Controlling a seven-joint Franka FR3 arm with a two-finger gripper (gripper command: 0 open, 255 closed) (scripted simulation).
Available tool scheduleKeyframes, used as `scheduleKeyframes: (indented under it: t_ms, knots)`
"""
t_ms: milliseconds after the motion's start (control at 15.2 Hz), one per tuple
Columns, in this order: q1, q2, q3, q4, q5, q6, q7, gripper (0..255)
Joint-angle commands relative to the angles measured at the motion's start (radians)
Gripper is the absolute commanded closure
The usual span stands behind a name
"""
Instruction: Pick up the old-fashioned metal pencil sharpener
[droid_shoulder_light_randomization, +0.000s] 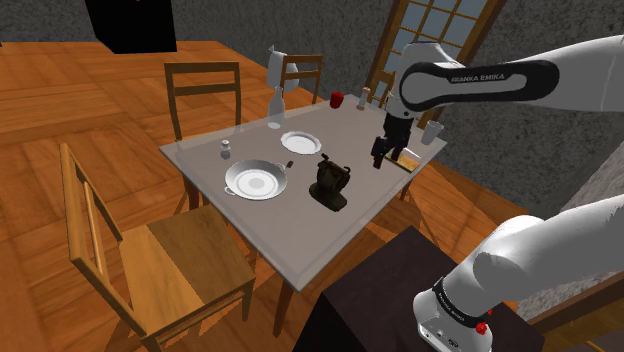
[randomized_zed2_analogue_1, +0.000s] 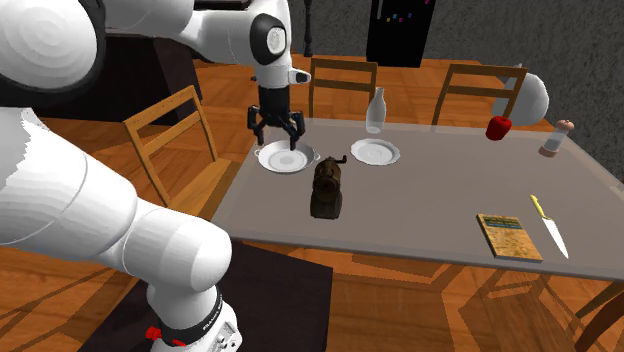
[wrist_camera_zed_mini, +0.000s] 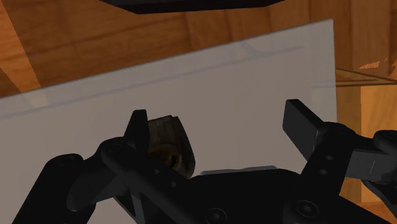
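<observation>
The pencil sharpener (droid_shoulder_light_randomization: 330, 184) is a dark brownish metal piece with a crank, standing upright near the middle of the grey table (droid_shoulder_light_randomization: 296, 232). In the second exterior view the sharpener (randomized_zed2_analogue_1: 327, 189) sits between the pan and the table's near edge. My black gripper (droid_shoulder_light_randomization: 389, 154) hangs open above the table, apart from the sharpener and holding nothing. The gripper (randomized_zed2_analogue_1: 278, 137) hovers well above the tabletop. In the wrist view the sharpener (wrist_camera_zed_mini: 169, 144) shows beside one finger of the gripper (wrist_camera_zed_mini: 216, 114), below it and untouched, partly hidden by the hand.
A round pan (droid_shoulder_light_randomization: 255, 181), a white plate (droid_shoulder_light_randomization: 300, 142), a bottle (droid_shoulder_light_randomization: 275, 92), a red apple (droid_shoulder_light_randomization: 337, 99) and a small shaker (droid_shoulder_light_randomization: 227, 150) stand on the table. A book (randomized_zed2_analogue_1: 508, 236) and knife (randomized_zed2_analogue_1: 548, 225) lie at one end. Wooden chairs (droid_shoulder_light_randomization: 150, 255) surround it.
</observation>
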Motion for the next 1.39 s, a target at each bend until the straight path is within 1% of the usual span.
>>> scheduleKeyframes:
  t_ms: [0, 330, 660, 990, 1320]
  knots:
    - [-0.001, 0.066, -0.001, 0.015, -0.001, 0.064, 0.008, 0]
    - [-0.007, 0.248, -0.009, 0.082, -0.004, 0.205, 0.021, 0]
    - [-0.013, 0.434, -0.015, 0.184, -0.002, 0.317, 0.031, 0]
    - [-0.021, 0.62, -0.021, 0.318, 0.005, 0.397, 0.039, 0]
    - [-0.032, 0.806, -0.025, 0.485, 0.015, 0.443, 0.045, 0]
